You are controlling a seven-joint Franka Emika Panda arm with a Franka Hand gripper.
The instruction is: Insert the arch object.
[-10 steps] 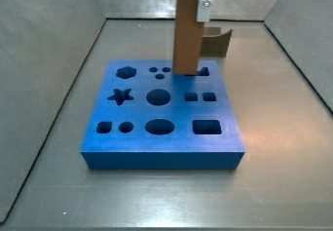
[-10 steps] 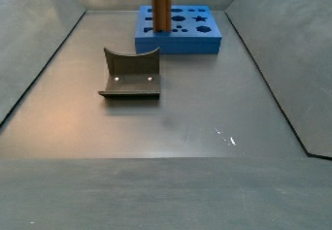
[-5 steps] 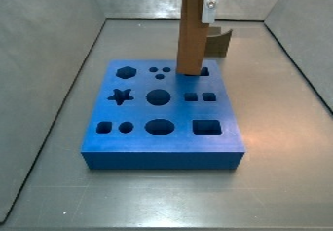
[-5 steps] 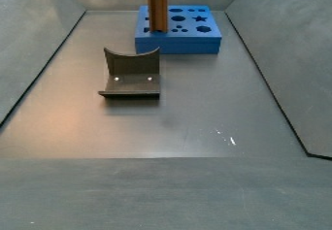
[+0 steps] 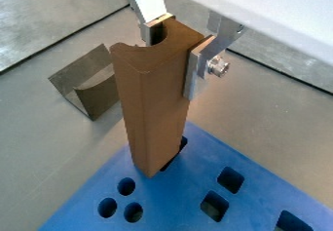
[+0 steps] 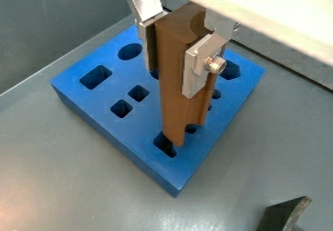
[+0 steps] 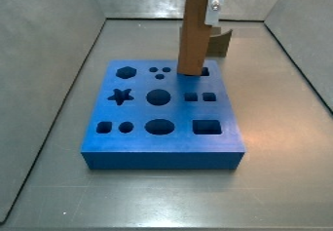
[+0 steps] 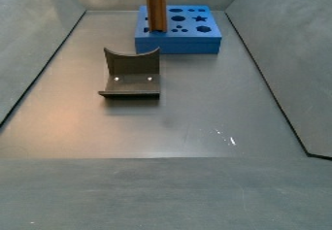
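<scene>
Fingers of the gripper clamp the upper end of the arch object, a silver plate on each flat side; the brown bar hangs upright below them, its lower end partly over a slot near one edge of the blue board. Round, square, star and hexagon holes lie open around it. Well apart on the grey floor sits the dark curved block.
</scene>
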